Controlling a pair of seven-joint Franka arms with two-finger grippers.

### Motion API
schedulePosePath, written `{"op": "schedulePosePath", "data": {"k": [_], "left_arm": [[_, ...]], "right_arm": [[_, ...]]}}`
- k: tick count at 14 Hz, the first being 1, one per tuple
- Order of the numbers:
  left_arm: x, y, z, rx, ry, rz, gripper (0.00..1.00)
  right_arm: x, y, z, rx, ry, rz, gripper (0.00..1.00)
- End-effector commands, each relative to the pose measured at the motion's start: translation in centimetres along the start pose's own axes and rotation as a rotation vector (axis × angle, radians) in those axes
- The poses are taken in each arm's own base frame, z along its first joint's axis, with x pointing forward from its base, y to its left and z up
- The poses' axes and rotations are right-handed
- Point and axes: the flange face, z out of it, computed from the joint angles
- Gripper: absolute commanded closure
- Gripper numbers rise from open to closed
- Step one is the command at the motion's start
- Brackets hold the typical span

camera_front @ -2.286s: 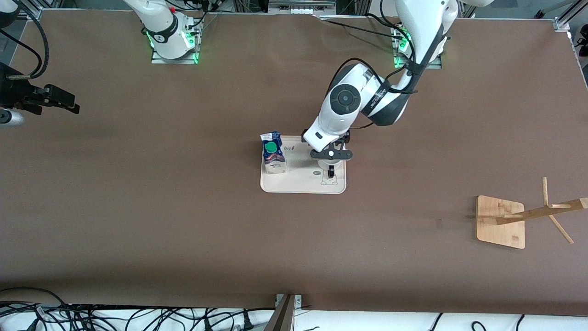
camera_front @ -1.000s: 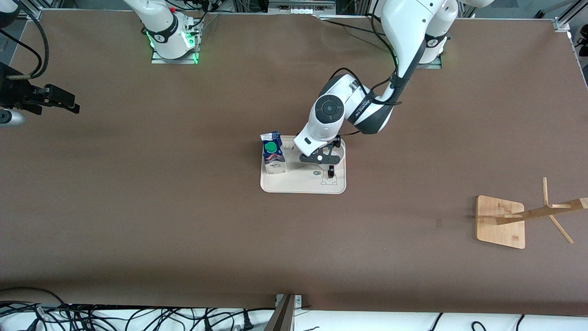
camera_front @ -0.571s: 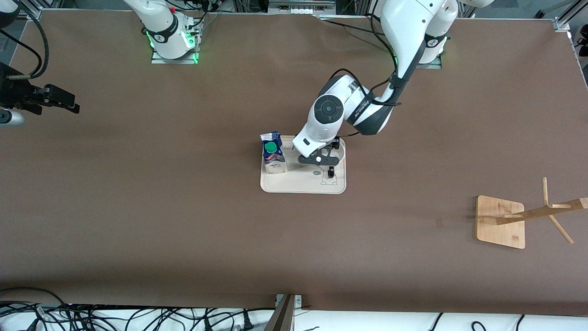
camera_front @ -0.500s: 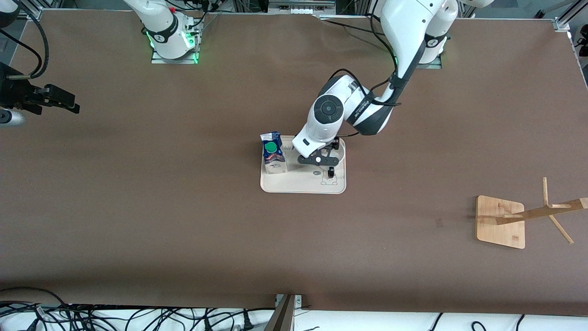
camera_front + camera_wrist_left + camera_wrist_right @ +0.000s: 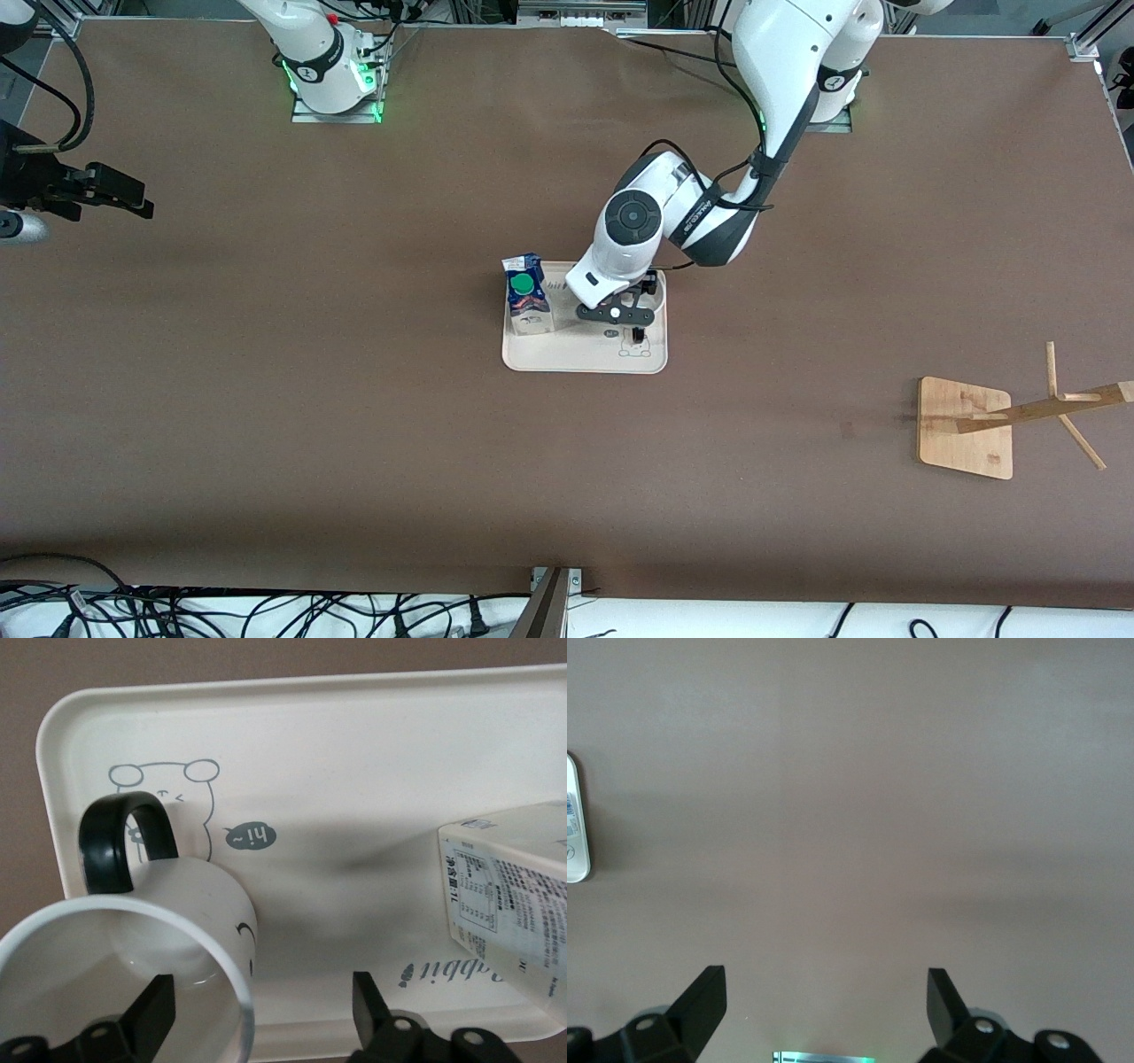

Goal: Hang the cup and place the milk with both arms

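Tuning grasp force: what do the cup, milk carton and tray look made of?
Cup: likely glazed ceramic; glossy white body, thick rim, black handle.
Milk carton: coated paperboard; folded edges, printed panels, green cap.
Tray: cream, matte, rounded rim; probably plastic or melamine.

Pretty tight on the tray (image 5: 567,359): the left gripper (image 5: 259,1010) straddles the cup (image 5: 155,943) wall, one finger (image 5: 146,1014) inside the cup and the other between cup and milk (image 5: 527,301), jaws spread. The milk stands beside that gap toward the right arm's end, so there's little side room. The tray strip nearer the front camera is bare. The wooden rack (image 5: 1019,416) sits well apart at the left arm's end, with plain brown counter (image 5: 354,425) between. The right gripper (image 5: 824,1001) waits, jaws apart, over bare counter.
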Motion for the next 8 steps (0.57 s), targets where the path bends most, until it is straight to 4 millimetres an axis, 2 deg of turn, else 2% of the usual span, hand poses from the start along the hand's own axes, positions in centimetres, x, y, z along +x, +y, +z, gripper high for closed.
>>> {"op": "schedulePosePath", "data": {"k": [1, 8], "left_arm": [[0.47, 0.38, -0.54, 0.010, 0.020, 0.011, 1.00], [1.07, -0.37, -0.86, 0.012, 0.024, 0.008, 1.00]], "right_arm": [[0.02, -0.05, -0.50, 0.001, -0.006, 0.005, 0.00], [0.03, -0.05, -0.51, 0.001, -0.004, 0.005, 0.00]]}}
